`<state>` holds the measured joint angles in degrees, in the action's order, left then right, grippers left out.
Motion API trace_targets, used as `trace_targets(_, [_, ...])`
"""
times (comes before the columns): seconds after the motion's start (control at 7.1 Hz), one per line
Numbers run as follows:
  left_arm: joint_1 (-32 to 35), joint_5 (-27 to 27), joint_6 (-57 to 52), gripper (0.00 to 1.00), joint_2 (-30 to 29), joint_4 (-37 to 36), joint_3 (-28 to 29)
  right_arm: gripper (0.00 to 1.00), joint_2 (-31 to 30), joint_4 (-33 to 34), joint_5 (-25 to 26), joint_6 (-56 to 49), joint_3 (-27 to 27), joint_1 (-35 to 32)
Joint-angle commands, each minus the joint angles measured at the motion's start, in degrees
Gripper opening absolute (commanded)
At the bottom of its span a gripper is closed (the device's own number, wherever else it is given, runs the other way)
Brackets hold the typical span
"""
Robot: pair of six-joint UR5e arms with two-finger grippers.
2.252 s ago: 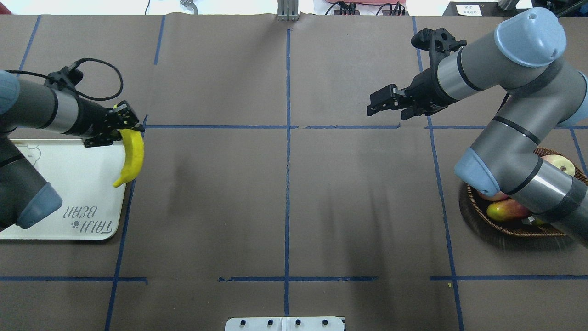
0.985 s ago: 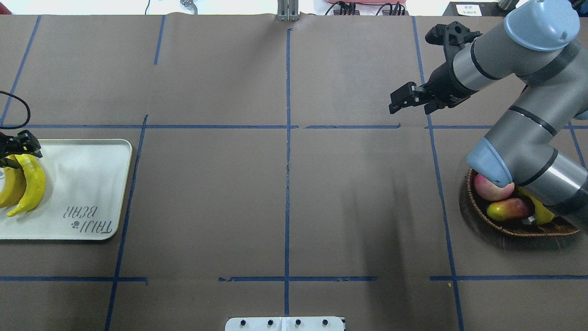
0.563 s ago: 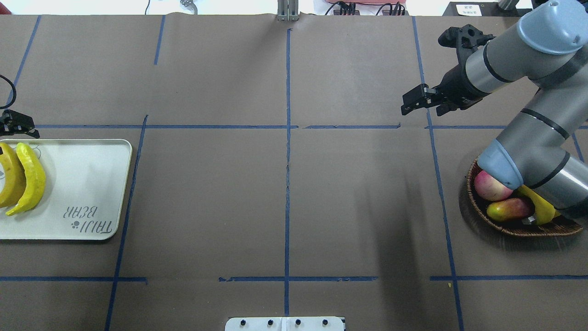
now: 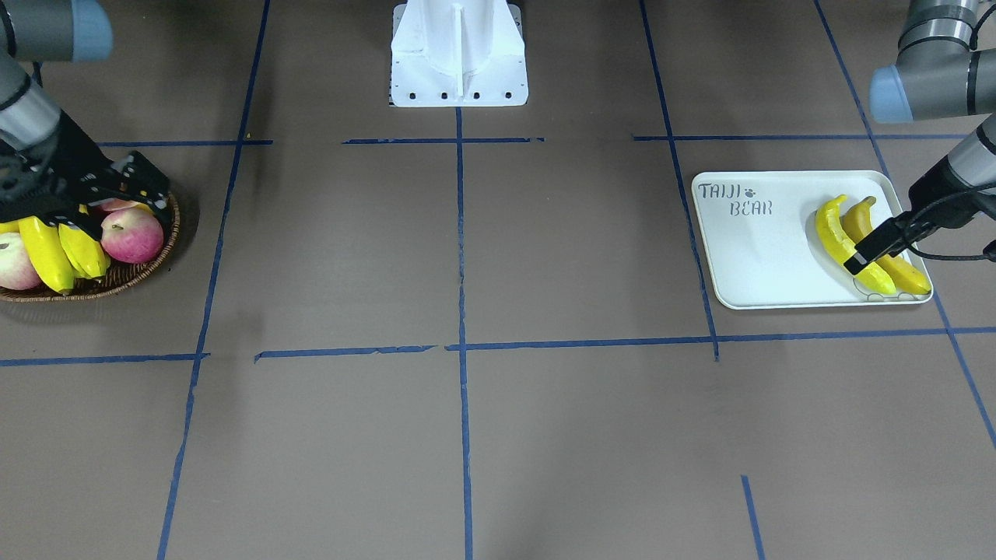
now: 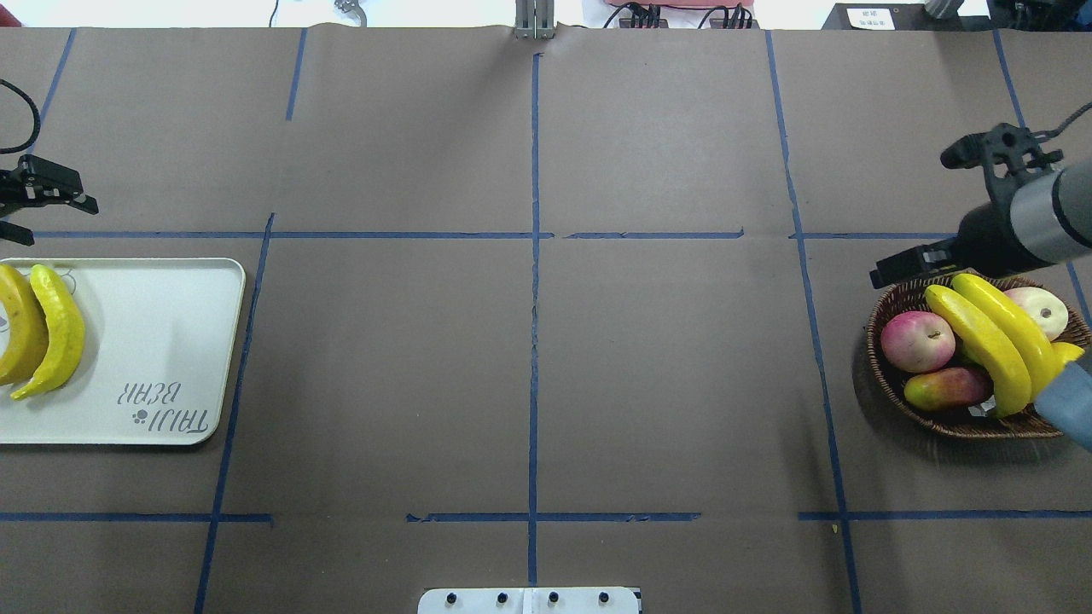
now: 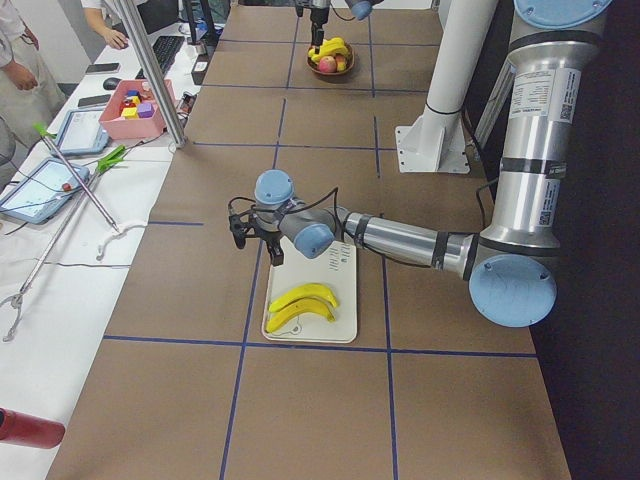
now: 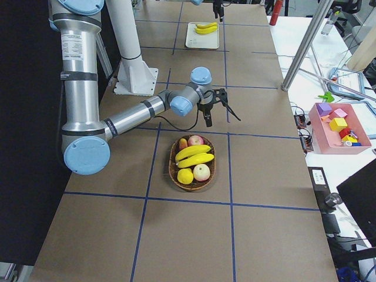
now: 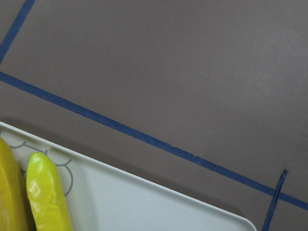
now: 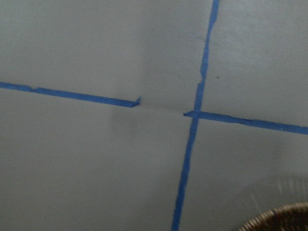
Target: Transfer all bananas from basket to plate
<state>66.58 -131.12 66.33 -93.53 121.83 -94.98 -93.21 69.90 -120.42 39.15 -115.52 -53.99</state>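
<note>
Plate [image 5: 153, 341] at the left end of the table [image 5: 529, 384], on the near half, bearing a bright yellow banana [image 5: 60, 328] and a darker banana [image 5: 17, 328] side by side, touching, at its outer end. Basket [image 5: 887, 401] at the right end, holding a pair of bananas [image 5: 981, 345] laid over a red apple [image 5: 917, 339], a pale apple [image 5: 1042, 311] and a red-green fruit [image 5: 947, 388]. Farther off, left gripper [image 5: 55, 217] hovering just past the plate's far rim, jaws spread, holding nothing. Right gripper [image 4: 128, 198] above the basket's far rim, jaws likewise apart and empty.
</note>
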Motion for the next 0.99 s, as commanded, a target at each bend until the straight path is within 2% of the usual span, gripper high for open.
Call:
trace_targets(0.0, [-0.2,0.0,0.0,1.00,-0.1,0.2,-0.3,0.99,-10.6,-4.2,5.4,-7.7,-2.9,0.2])
trace_targets(0.14, [-0.2,0.1,0.0,1.00,-0.1,0.2,-0.5,0.98,-14.0,-10.7,5.6,-8.3,-0.9,0.2])
trace_targets(0.42, [-0.3,0.0,0.0,1.00,-0.1,0.2,-0.6,0.82,-14.1,-11.5,6.5,-8.0,1.0,2.8])
trace_targets(0.84, [-0.2,0.1,0.0,1.00,-0.1,0.2,-0.6,0.74,-15.6,-11.5,8.0,-8.3,1.9,6.3])
